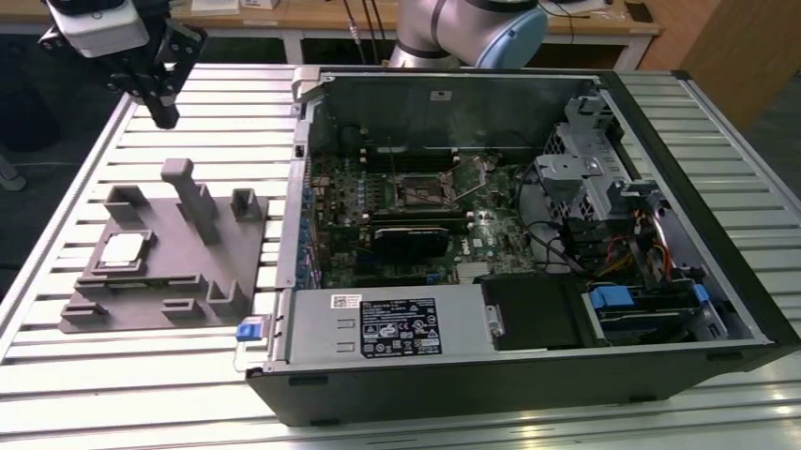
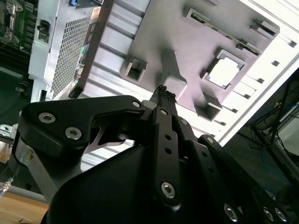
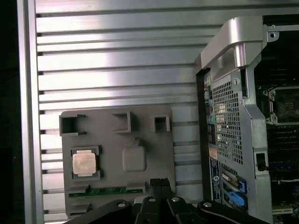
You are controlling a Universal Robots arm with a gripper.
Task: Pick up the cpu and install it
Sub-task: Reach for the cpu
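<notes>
1. Ribbed metal table (image 1: 225,103) holds a grey plate (image 1: 175,272) toward the exterior view's left. An open computer case (image 1: 438,98) stands toward its right, just beside the plate. Wooden benches run behind.
2. Cpu (image 1: 122,249): lies flat, silvery top up, in a square pocket of the plate, on the side away from the case. Both wrist views show it seated in that pocket: the first wrist view has the cpu (image 3: 84,163) squarely framed, and the second wrist view catches the cpu (image 2: 223,72) at an angle.
3. Claw (image 1: 164,117): hangs in the air, pointing down, over the plate, near its upright post. Its fingers are pressed together with nothing between them. The fingertips (image 2: 161,91) meet in the second wrist view.
4. Claw to cpu: well apart, no contact. In the exterior view the cpu sits lower and slightly left of the claw, with the plate's upright post (image 1: 188,192) off to the right of the line between them.
5. Inside the case: green board with a socket frame (image 1: 419,187), a black block (image 1: 407,242) just in front of it, and a grey labelled box (image 1: 388,323) along the near wall.
</notes>
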